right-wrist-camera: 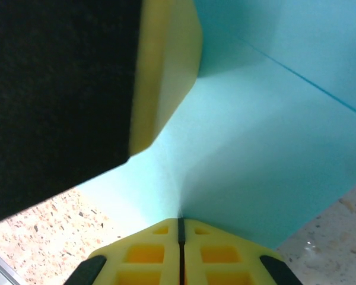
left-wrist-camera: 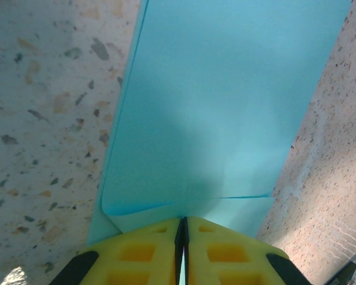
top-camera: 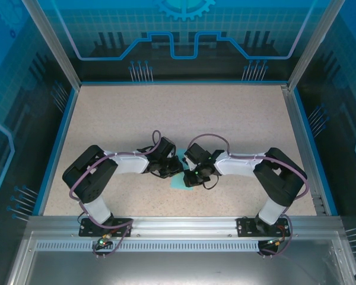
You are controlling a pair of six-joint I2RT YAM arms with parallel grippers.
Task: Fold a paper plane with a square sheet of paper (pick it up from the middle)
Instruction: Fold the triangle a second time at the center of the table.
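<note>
You're partway in, and by my reading nearer the start than the end. The sheet of paper [top-camera: 177, 180] lies at the middle of the table [top-camera: 166, 113], low against the surface, with both arms reaching in over it from either side.

Your left gripper [left-wrist-camera: 183, 222] is slightly open at the near edge of the sheet, and a sliver of cyan shows in the slit between the yellow tips. From that wrist the paper runs away as a long band. Its left side looks doubled over, and a thin edge line crosses just ahead of the fingertips, so at least one fold is already in.

Your right gripper [right-wrist-camera: 179, 222] is pinched tight with the paper meeting its tips, pressing on the same sheet close by. One finger [right-wrist-camera: 166, 65] of the left gripper sits just above it on the paper. A straight crease runs slantwise across the sheet in that view.

Nothing yet reads as a dart: no pointed nose, no triangular wings, no long centre spine. From above, the grippers cover most of the sheet, so I can't tell how many layers there are. I'd judge that the nose folds, the centre fold and the wings are all left to do
</note>
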